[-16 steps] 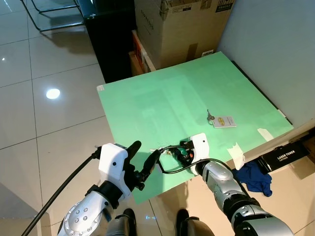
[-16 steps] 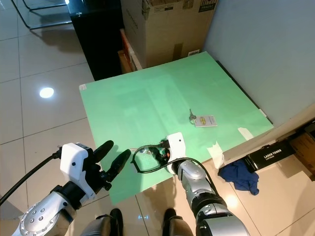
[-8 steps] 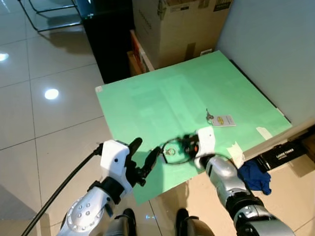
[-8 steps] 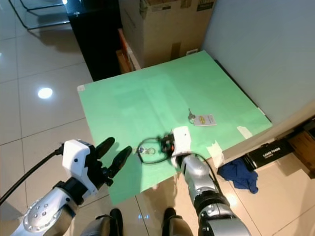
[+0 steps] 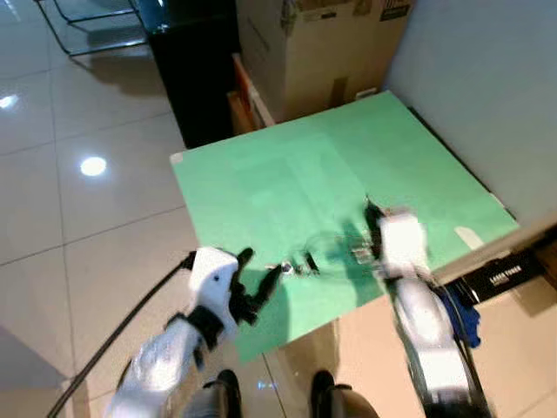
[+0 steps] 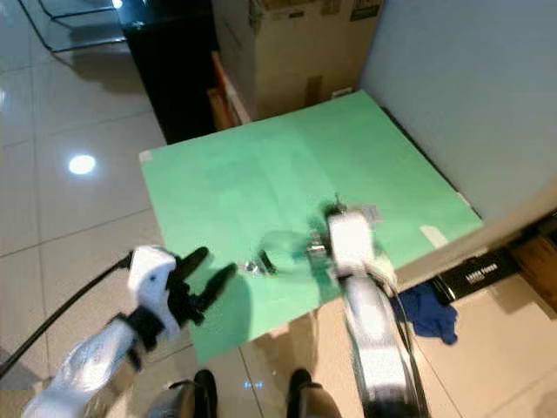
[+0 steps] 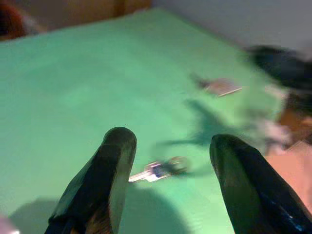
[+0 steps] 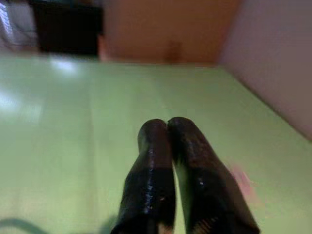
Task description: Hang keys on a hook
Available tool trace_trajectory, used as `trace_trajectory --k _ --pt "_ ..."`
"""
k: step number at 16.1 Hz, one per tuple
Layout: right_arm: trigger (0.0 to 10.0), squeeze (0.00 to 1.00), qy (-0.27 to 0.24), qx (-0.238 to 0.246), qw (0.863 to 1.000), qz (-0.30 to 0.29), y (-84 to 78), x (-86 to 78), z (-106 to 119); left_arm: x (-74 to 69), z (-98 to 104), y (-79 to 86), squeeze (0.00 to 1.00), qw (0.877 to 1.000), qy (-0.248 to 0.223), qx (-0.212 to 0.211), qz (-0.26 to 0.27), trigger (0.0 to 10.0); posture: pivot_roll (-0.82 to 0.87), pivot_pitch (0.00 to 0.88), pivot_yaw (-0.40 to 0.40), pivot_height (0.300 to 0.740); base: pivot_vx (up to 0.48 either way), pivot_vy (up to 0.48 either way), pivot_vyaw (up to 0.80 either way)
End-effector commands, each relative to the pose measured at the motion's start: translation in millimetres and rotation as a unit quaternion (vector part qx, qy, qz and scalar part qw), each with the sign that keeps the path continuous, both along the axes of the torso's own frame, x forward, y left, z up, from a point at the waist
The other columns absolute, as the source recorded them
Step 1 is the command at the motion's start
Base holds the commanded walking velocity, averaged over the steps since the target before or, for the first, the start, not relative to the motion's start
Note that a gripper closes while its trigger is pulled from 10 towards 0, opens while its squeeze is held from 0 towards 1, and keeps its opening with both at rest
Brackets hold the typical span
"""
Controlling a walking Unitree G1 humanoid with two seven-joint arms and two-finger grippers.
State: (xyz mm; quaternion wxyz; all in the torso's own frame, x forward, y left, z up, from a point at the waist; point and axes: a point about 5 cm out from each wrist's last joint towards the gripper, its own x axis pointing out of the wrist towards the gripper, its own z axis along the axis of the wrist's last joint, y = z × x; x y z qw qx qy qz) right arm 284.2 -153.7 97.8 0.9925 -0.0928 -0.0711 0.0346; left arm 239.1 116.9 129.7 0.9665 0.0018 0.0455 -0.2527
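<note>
Our spread left pincer (image 7: 168, 183) should drop slowly around the keys (image 7: 158, 169); our right pincer (image 8: 169, 146) is pressed together.

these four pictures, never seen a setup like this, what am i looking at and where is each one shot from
This is a walking humanoid robot with two silver arms, each ending in two long black fingers. The two wide pictures come from a stereo camera on its head, looking down at a green table top above a tiled floor. The other two come from cameras on its wrists, looking along the fingers.

The left gripper hovers at the table's near edge with its fingers spread. Its wrist view shows a key lying on the table just ahead, between the fingers. That key shows in the head view too.

The right gripper is blurred by motion in the head views; its fingers are pressed together, and I can't tell whether they pinch anything.

A cardboard box stands behind the table, and a blue cloth lies on the floor.
</note>
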Motion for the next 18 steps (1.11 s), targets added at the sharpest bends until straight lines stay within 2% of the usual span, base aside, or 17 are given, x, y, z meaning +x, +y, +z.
trace_trajectory --k 1,2,3,4,5,6,7,8,9,10,11,12,14,16,18 --pt "10.0 0.66 0.021 -0.008 1.000 -0.020 -6.0 -14.7 -8.5 4.6 -7.9 5.1 0.00 1.000 0.009 0.011 0.009 10.0 0.01 0.280 -0.024 0.740 0.000 0.000 0.00" --pt "10.0 1.00 0.062 -0.004 0.998 -0.024 -10.7 -39.4 -26.0 17.7 -11.6 7.5 0.00 1.000 0.009 0.015 0.013 10.0 -0.01 0.278 -0.021 0.740 0.000 0.000 0.00" --pt "10.0 1.00 0.077 -0.008 0.997 -0.022 -13.9 -56.5 -34.0 28.3 -13.7 6.5 0.98 1.000 0.004 0.022 0.012 10.0 -0.02 0.277 -0.017 0.740 0.000 0.000 0.00" --pt "10.0 1.00 0.091 -0.028 0.995 -0.023 -16.3 -72.4 -39.2 39.2 -18.6 -1.7 1.00 0.999 0.005 0.032 -0.008 10.0 -0.05 0.277 -0.011 0.740 0.000 0.000 0.00" --pt "10.0 1.00 0.109 -0.047 0.992 -0.032 -19.8 -88.8 -44.3 48.9 -25.4 -13.5 1.00 0.999 0.010 0.037 -0.037 10.0 -0.06 0.276 -0.009 0.740 0.000 0.000 0.00" --pt "10.0 1.00 0.120 -0.055 0.991 -0.036 -22.1 -96.8 -47.9 53.3 -28.9 -21.1 1.00 0.998 0.013 0.037 -0.055 10.0 -0.07 0.275 -0.005 0.740 0.000 0.000 0.00" --pt "10.0 0.91 0.137 -0.063 0.988 -0.032 -19.8 -110.0 -52.3 59.1 -37.8 -31.8 1.00 0.996 0.020 0.040 -0.083 10.0 -0.10 0.276 0.010 0.740 0.000 0.000 0.00" --pt "10.0 0.74 0.148 -0.063 0.987 -0.030 -17.1 -115.9 -54.1 62.6 -42.5 -35.5 1.00 0.995 0.022 0.048 -0.089 10.0 -0.11 0.277 0.016 0.740 0.000 0.000 0.00" --pt "10.0 0.07 0.155 -0.060 0.986 -0.027 -14.9 -118.5 -56.0 64.0 -45.1 -37.3 1.00 0.994 0.024 0.055 -0.094 10.0 -0.11 0.277 0.016 0.740 0.000 0.000 0.00" --pt "10.0 0.00 0.166 -0.054 0.985 -0.016 -9.9 -122.8 -57.8 67.6 -49.7 -39.9 1.00 0.992 0.023 0.065 -0.103 10.0 -0.13 0.282 0.026 0.740 0.000 0.000 0.00" --pt "10.0 0.00 0.170 -0.048 0.984 -0.007 -6.9 -125.4 -58.3 70.4 -52.8 -38.0 0.92 0.992 0.024 0.072 -0.102 10.0 -0.14 0.285 0.028 0.740 0.000 0.000 0.00" --pt "10.0 0.00 0.172 -0.052 0.984 -0.005 -6.3 -127.9 -58.7 72.2 -55.9 -34.4 0.00 0.991 0.027 0.080 -0.099 10.0 -0.14 0.286 0.027 0.740 0.000 0.000 0.00" --pt "10.0 0.00 0.184 -0.054 0.981 -0.001 -6.6 -132.0 -62.2 74.5 -60.6 -32.0 0.00 0.991 0.025 0.086 -0.096 10.0 -0.13 0.289 0.022 0.740 0.000 0.000 0.00" --pt "10.0 0.00 0.192 -0.054 0.980 0.013 -2.3 -131.8 -63.8 74.4 -66.4 -37.0 0.00 0.989 0.011 0.101 -0.110 10.0 -0.13 0.292 0.019 0.740 0.000 0.000 0.00" --pt "10.0 0.00 0.194 -0.048 0.980 0.013 -1.8 -130.8 -64.0 73.8 -68.1 -38.4 0.00 0.988 0.011 0.098 -0.115 10.0 -0.14 0.293 0.015 0.740 0.000 0.000 0.00"
